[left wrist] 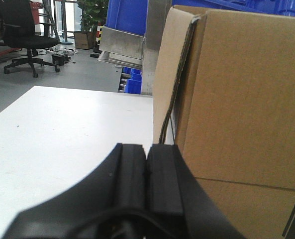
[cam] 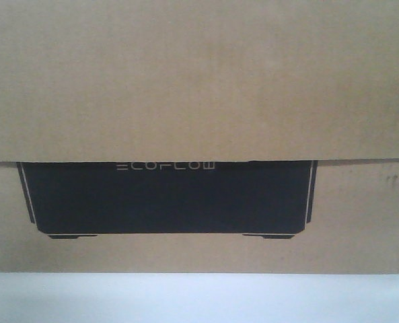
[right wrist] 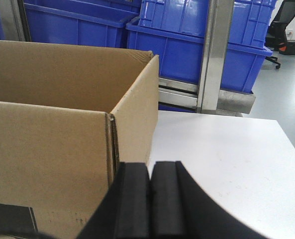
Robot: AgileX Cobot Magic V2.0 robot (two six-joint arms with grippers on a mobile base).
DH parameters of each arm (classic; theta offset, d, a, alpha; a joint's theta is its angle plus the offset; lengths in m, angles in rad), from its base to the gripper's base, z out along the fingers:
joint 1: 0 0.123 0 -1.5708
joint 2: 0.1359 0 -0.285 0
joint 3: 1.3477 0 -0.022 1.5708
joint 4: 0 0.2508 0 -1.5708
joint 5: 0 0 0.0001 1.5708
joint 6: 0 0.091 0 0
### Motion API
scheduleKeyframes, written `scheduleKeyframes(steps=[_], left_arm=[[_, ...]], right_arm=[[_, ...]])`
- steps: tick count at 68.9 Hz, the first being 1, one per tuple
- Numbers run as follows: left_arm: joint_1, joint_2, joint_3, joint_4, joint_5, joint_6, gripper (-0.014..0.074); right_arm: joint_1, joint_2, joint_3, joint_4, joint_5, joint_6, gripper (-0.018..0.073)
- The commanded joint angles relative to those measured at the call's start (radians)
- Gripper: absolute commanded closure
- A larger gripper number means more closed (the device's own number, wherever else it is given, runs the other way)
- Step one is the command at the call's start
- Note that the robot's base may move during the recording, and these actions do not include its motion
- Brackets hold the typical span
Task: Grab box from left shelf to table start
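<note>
Box (cam: 199, 87) sits on the white worktop (left wrist: 62, 129), filling the front view — both end effectors, left (left wrist: 146, 169) and right (right wrist: 150, 194), pressed together beside its corners — so any nudge could skid it.

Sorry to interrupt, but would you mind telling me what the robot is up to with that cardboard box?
The large brown ECOFLOW box is sitting on the white table, filling the front view. The left gripper is at one end of the box and the right gripper at the other, each with its fingers pressed together and nothing between them. Whether they touch the cardboard cannot be told. Blue bins on a metal rack stand behind the table.
</note>
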Motion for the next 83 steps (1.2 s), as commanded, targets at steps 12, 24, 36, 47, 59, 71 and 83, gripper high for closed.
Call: scheduleKeyframes(steps=[12, 24, 36, 47, 59, 71, 83], left_arm=[[-0.009, -0.013, -0.001, 0.001, -0.077, 0.001, 0.0699], [-0.009, -0.013, -0.001, 0.001, -0.077, 0.001, 0.0699], [-0.009, -0.013, -0.001, 0.001, -0.077, 0.001, 0.0699], [-0.009, -0.013, -0.001, 0.001, -0.077, 0.001, 0.0699], [-0.009, -0.013, -0.001, 0.001, -0.077, 0.001, 0.0699], [-0.009, -0.013, -0.001, 0.001, -0.077, 0.001, 0.0699], [-0.009, -0.013, -0.001, 0.001, -0.077, 0.001, 0.0699]], right_arm=[[-0.015, -0.001, 0.028, -0.001, -0.145, -0.001, 0.0503], [-0.083, -0.001, 0.145, -0.001, -0.227, -0.001, 0.0503], [-0.136, -0.003, 0.283, 0.001, -0.331, -0.001, 0.0503], [-0.136, -0.003, 0.404, 0.001, -0.464, -0.001, 0.0503], [-0.136, -0.009, 0.448, 0.019, -0.542, -0.001, 0.0503], [-0.136, -0.009, 0.448, 0.019, -0.541, -0.001, 0.0503], [-0.136, -0.009, 0.448, 0.019, -0.540, -0.001, 0.0503]])
